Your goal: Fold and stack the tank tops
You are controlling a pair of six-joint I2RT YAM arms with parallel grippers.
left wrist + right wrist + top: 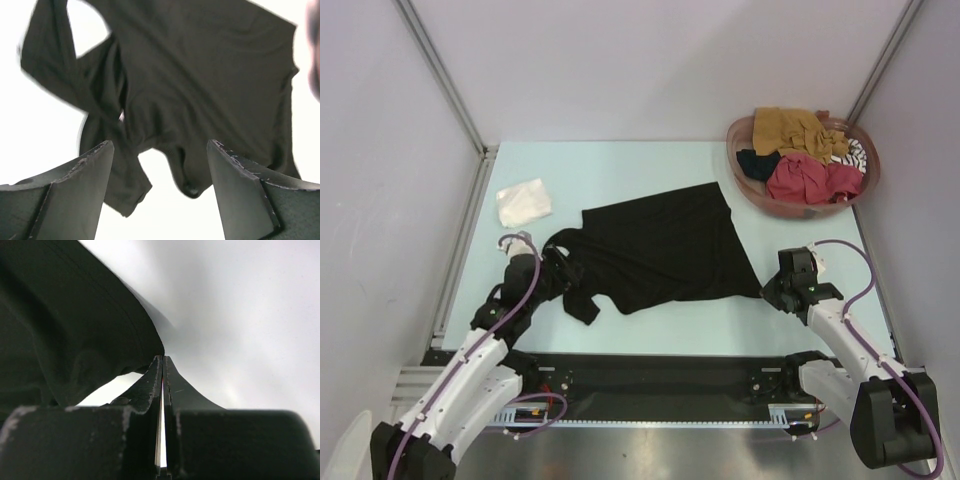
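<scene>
The top external camera looks down from behind the arm bases over the whole pale blue tabletop (650, 165). The left wrist camera faces forward past its dark fingers (75, 195), close above the large limp black cloth tank top (200, 75). The right wrist camera sits nearer still, at the garment's corner. All three views share it.

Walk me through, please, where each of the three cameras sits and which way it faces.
Top external: fixed above and behind the arms, looking down on the table, the black tank top and the basket; both arms show, bases at the bottom.
Left wrist: on the left arm, looking ahead over the top's strap end; the open left gripper frames the view.
Right wrist: on the right arm, low at the cloth's corner; the right gripper is shut on its edge.
Shared: all three show the black tank top.
</scene>
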